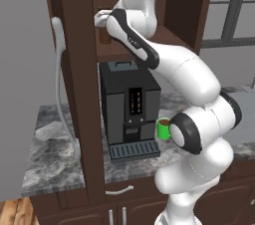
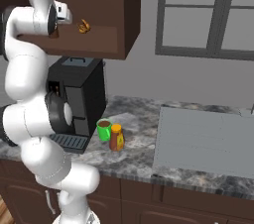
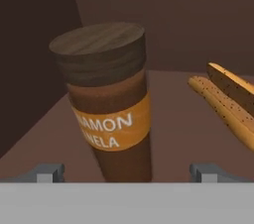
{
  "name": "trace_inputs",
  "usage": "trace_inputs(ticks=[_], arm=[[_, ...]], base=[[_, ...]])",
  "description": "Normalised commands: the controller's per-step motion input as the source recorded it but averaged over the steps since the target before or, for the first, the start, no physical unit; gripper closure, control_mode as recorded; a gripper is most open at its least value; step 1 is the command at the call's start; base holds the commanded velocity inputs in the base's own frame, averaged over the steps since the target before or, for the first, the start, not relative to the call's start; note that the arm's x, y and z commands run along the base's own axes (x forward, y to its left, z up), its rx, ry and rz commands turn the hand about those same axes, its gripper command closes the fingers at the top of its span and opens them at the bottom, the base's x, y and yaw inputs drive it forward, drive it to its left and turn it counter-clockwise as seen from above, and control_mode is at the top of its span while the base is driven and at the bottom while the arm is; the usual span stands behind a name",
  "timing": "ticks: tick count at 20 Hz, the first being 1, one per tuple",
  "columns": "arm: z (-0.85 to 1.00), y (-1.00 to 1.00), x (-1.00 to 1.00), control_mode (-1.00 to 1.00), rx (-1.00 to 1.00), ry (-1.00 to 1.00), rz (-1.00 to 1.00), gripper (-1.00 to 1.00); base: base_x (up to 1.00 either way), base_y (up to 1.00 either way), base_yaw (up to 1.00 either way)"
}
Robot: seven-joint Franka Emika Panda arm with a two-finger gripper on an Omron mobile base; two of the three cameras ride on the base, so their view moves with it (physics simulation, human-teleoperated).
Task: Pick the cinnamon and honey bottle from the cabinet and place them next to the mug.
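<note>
Cinnamon [image 3: 110, 104] stands upright on the cabinet [image 2: 106, 42] shelf between our spread gripper [image 3: 128, 172] tips, untouched; well below us, honey bottle [image 2: 117, 137] sits against the mug [image 2: 104, 130] on the marbled counter [image 2: 134, 161]

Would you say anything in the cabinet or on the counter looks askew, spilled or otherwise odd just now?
Nothing stands out. The cinnamon leans only with the tilted hand view. The honey bottle stands upright beside the mug on the counter, nothing spilled.
</note>
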Motion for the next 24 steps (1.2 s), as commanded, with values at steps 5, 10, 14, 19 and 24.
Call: trace_inputs(ticks=[5, 10, 14, 19, 24], arm=[[-0.01, 0.11, 0.01, -1.00, 0.00, 0.00, 0.00, -1.00], [-0.06, 0.08, 0.00, -1.00, 0.00, -0.02, 0.00, -1.00], [-0.11, 0.01, 0.03, -1.00, 0.00, -0.02, 0.00, -1.00], [-0.08, 0.00, 0.08, -1.00, 0.00, 0.00, 0.00, -1.00], [0.00, 0.00, 0.15, -1.00, 0.00, 0.00, 0.00, -1.00]], base=[[0.00, 0.00, 0.00], [0.00, 0.00, 0.00], [0.00, 0.00, 0.00], [0.00, 0.00, 0.00], [0.00, 0.00, 0.00]])
